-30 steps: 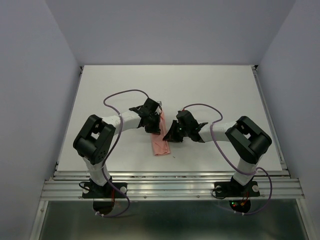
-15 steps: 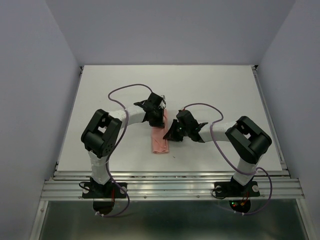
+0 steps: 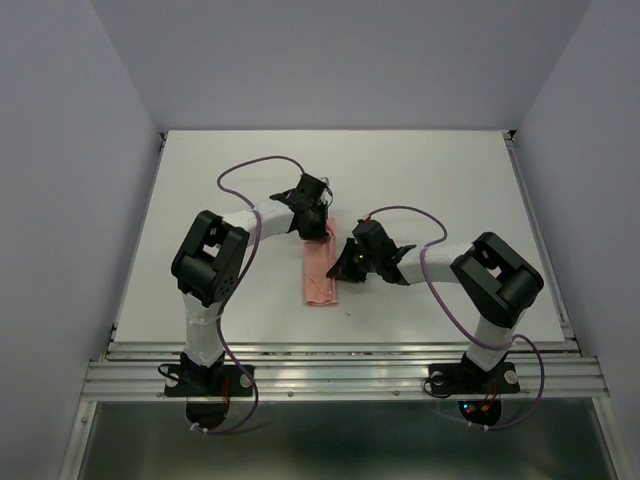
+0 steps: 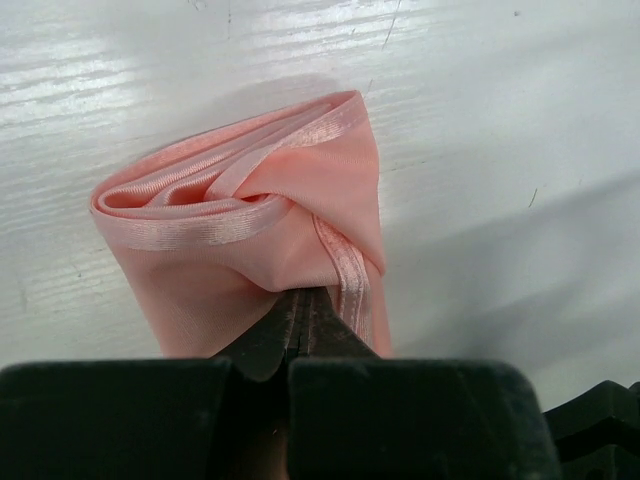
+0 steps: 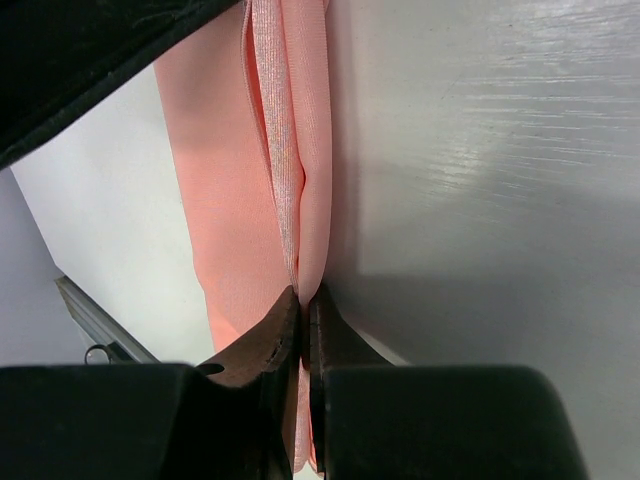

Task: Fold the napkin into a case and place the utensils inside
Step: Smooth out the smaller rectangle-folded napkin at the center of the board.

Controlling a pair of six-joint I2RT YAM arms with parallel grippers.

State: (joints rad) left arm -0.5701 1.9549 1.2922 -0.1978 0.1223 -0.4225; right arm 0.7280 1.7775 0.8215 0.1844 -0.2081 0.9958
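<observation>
The napkin [image 3: 320, 282] lies as a narrow salmon-pink layered strip, the case, in the middle of the white table [image 3: 450, 180]. My left gripper [image 3: 322, 222] is at the strip's far end, shut on the bunched cloth there. In the left wrist view the napkin [image 4: 250, 200] puckers toward the closed gripper [image 4: 302, 295]. My right gripper [image 3: 341, 268] is at the strip's right edge, shut on it. The right wrist view shows the pink layers [image 5: 225, 170] running into the closed gripper [image 5: 305, 297]. No utensils show in any view.
Purple cables [image 3: 250, 170] loop above both arms. A metal rail [image 3: 340, 350] runs along the table's near edge, and grey walls stand close on the left, right and back. The left gripper's black body [image 5: 90, 50] fills the upper left of the right wrist view.
My left arm has swung forward and right, carrying its gripper from the strip's left side to its far end. The right arm has not moved, and the strip's near end has shifted slightly forward and left.
</observation>
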